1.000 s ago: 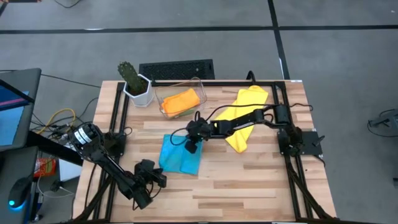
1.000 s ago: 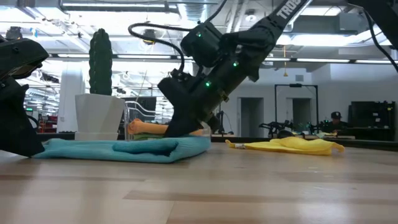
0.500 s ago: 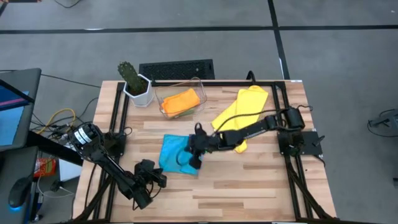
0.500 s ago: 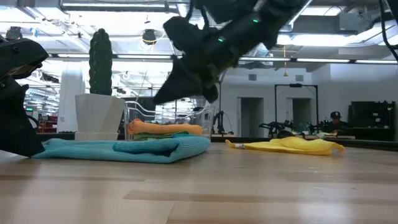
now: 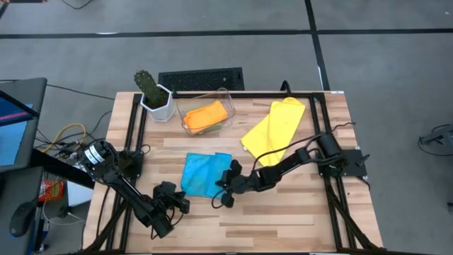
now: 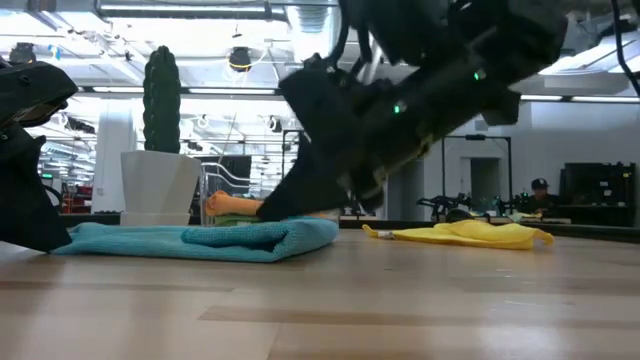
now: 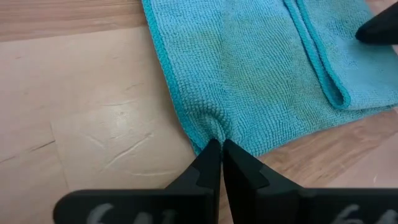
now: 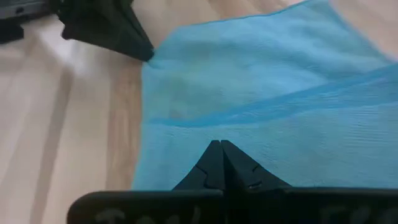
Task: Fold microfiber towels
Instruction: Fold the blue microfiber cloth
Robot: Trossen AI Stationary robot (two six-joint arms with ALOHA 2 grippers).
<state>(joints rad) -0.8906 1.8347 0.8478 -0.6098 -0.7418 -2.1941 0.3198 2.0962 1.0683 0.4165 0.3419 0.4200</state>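
A robotics lab or industrial workspace. The wooden surface (image 5: 283,212) stands on grey floor (image 5: 382,64) marked with dark lines, a computer monitor (image 5: 14,120) and loose cables (image 5: 64,134) beside its left edge. Beyond the surface, the low view shows exposed ceiling ducts (image 6: 200,12) and strip lights.

Nubby microfiber light blue towel (image 7: 261,74), smooth pale wood table (image 7: 93,124)

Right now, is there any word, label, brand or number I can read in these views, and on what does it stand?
Nothing can be read.
Pale marks on the dark bar of the left hand, which pinches a corner of the light blue microfiber towel: too blurred to read.
Pale marks on the dark bar of the right hand: too blurred to read.
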